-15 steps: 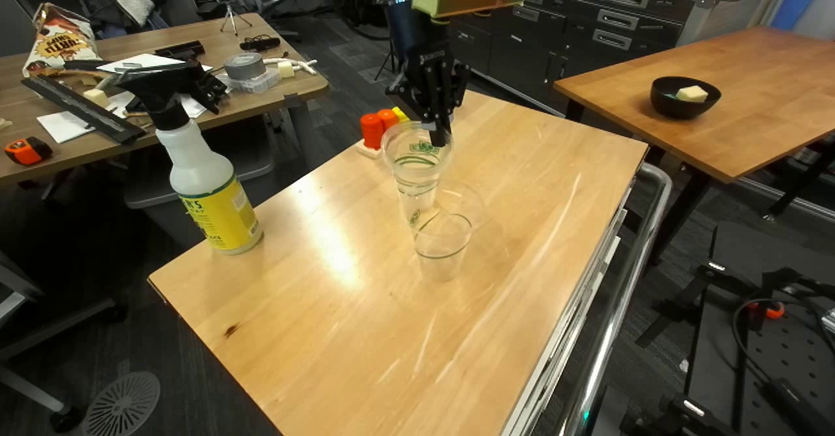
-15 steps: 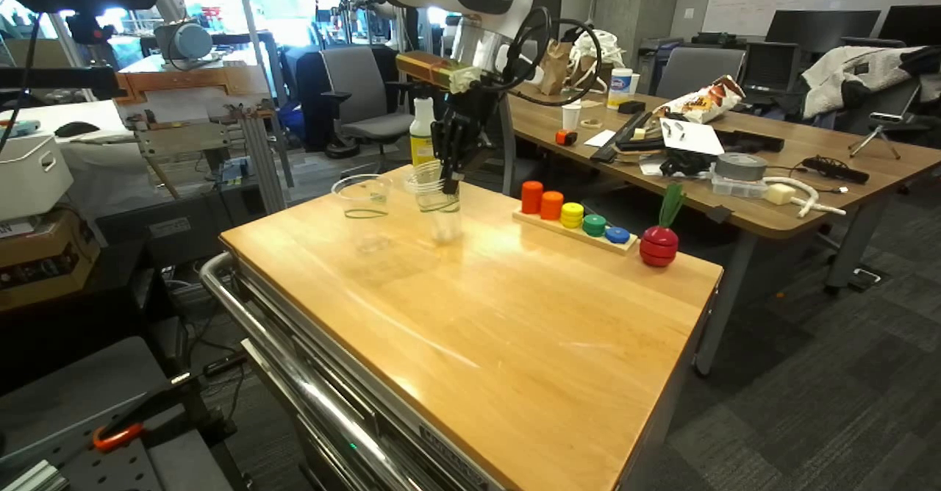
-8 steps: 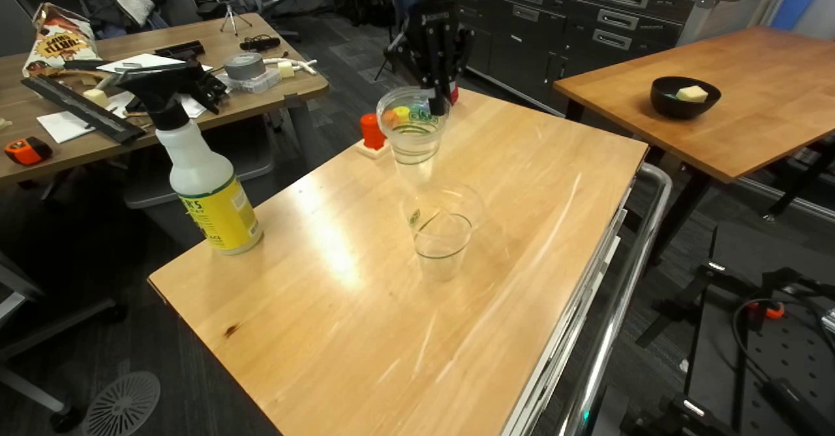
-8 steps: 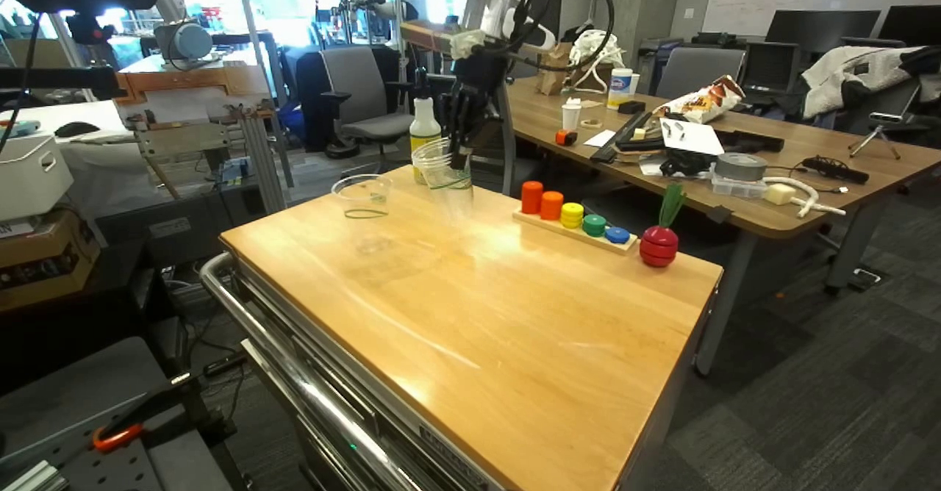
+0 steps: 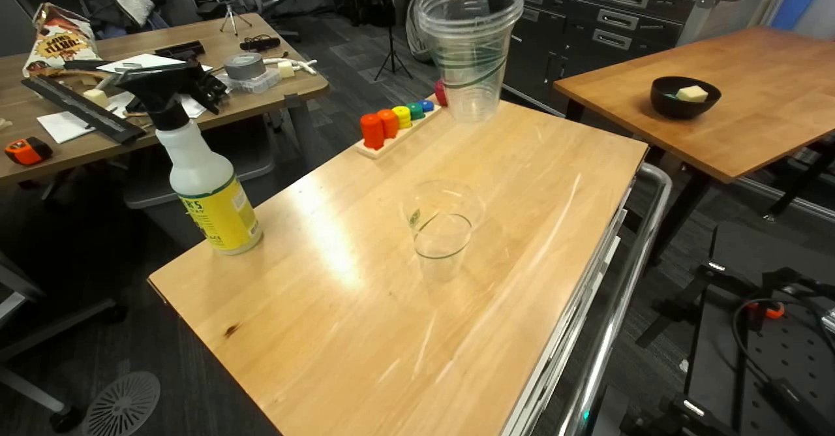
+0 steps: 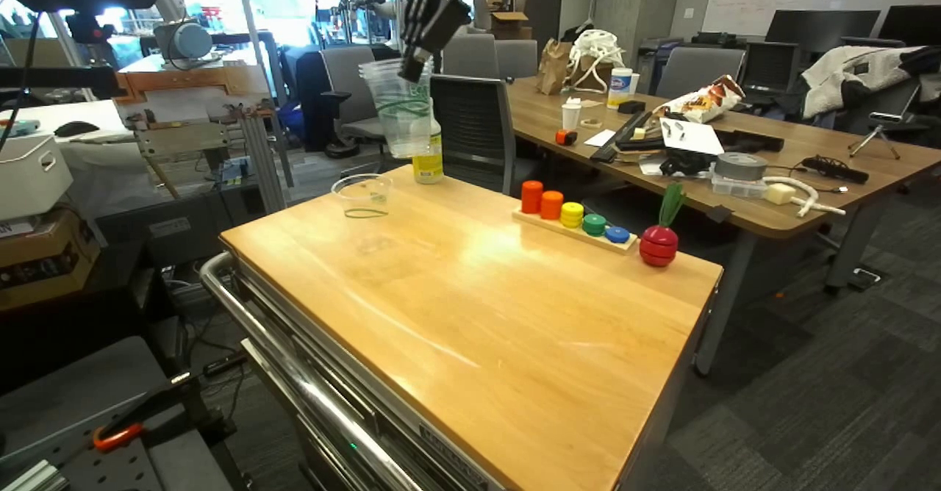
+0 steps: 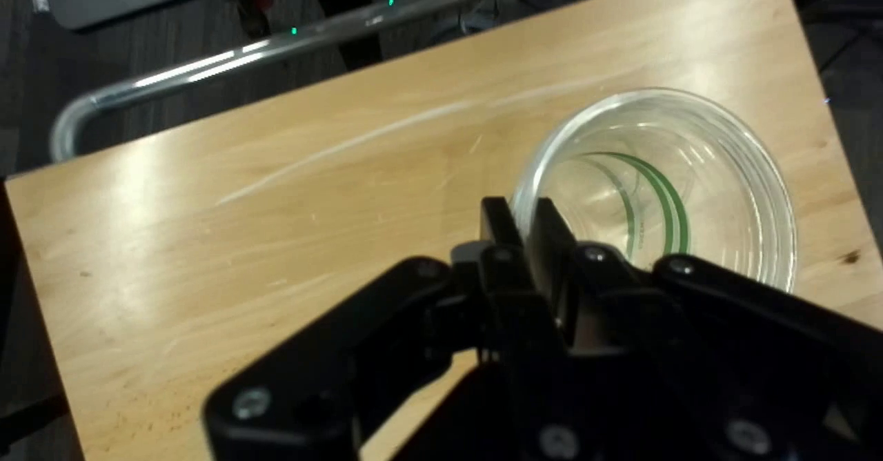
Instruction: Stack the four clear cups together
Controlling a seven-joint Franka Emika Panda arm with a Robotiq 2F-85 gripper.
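High over the wooden worktop (image 6: 478, 314) now, with the nested clear cups (image 5: 473, 64) hanging by the rim! Pinched tight by the gripper (image 7: 523, 219), plain to see in the wrist view, with a finger (image 7: 552, 230) inside the mouth, its partner outside and plastic wall caught between. Narrow, then, and carrying a load.

On to the tally! Shows several rims, one inside another, in both exterior views; looks like three cups, but too clear and overlapped to count for certain. Done, by the look of it: most of the nesting. Left over: the lone cup (image 5: 442, 240), by itself on the worktop, well below and apart from the nested clear cups. No picking it out in the wrist view; perhaps hidden underneath. Calls, presumably, for one more joining, down into that mouth, and then a release.

And which way up? Mouths up, bases down for the held set, with a long axis near vertical from rims (image 5: 456, 30) to foot in an exterior view, but leaning a little in an exterior view, base (image 6: 409, 145) out toward the picture's right. Could catch on the rim below unless straightened first. For the lone cup, mouth up as well, base flat on the wood, apparently upright.
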